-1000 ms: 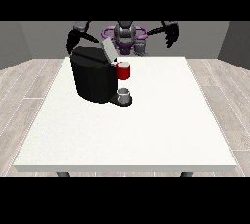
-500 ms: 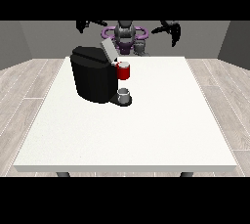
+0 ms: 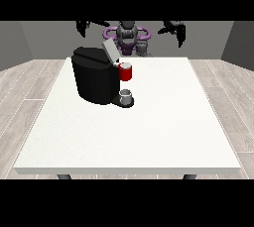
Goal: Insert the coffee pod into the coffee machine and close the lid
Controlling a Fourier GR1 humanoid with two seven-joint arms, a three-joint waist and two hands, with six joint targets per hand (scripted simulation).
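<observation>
The black coffee machine stands on the left half of the white table, its grey lid tilted up and open. At its front is a red thing at the machine, and below that a grey cup-like thing rests on its base. A small grey thing sits at the table's far edge by the robot's torso; I cannot tell whether it is the pod. The hand at the view's left and the hand at the view's right hang high behind the table, fingers spread, holding nothing.
The robot's grey and purple torso is behind the far edge. Wooden floor surrounds the table. Bare table top lies to the right of and in front of the machine.
The hand at the view's left has risen to the top of the view; the hand at the view's right has stayed about as high. The machine and the grey things have not moved.
</observation>
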